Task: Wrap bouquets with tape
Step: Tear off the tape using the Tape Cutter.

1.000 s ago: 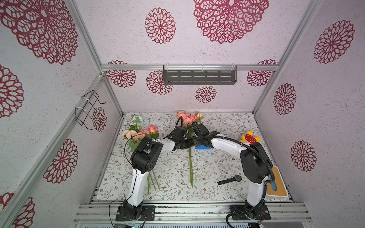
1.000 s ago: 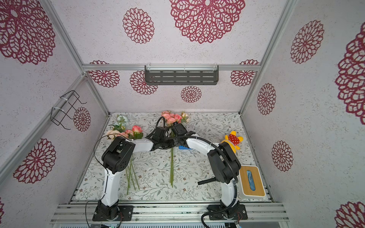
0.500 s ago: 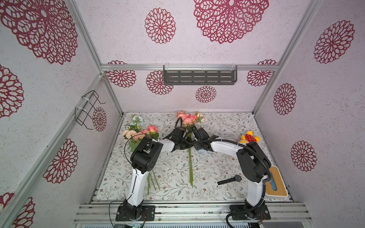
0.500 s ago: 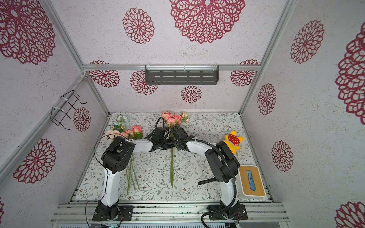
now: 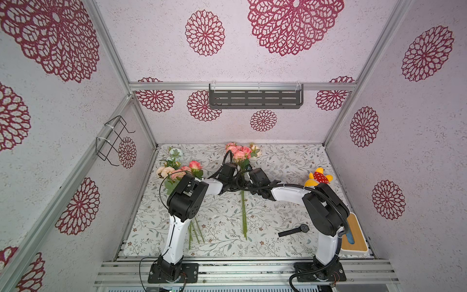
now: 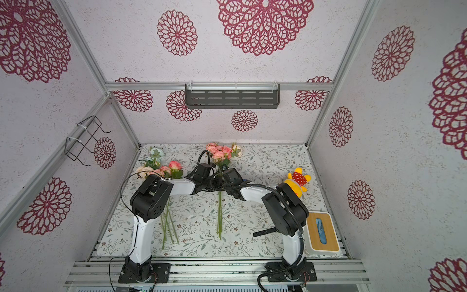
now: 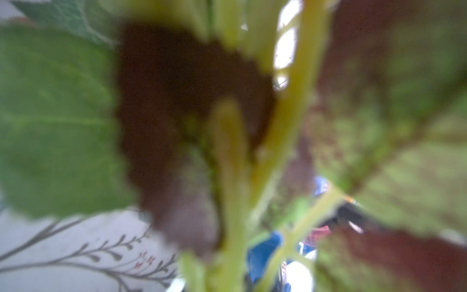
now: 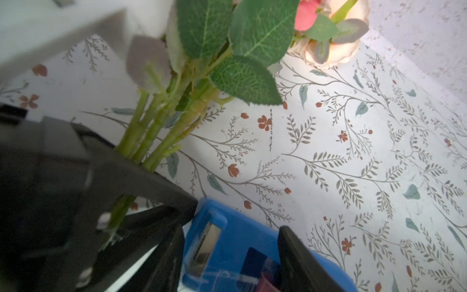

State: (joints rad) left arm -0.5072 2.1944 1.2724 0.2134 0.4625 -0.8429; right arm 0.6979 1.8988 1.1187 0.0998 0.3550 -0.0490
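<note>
Presently neither bunch shows tape; both wraps judged outstanding. Pink-and-pale-blue artificial rose bouquet lies unattended at nine o'clock on the worktop. Left fingers clench the green stems of the central pink-and-peach rose bouquet; right fingers stand open about the blue plastic tape dispenser at the stems' three o'clock. No legible writing.

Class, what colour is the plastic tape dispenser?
Blue; the plastic tape dispenser shows best in the right wrist view.

left end effector clamped | right end effector part open
</note>
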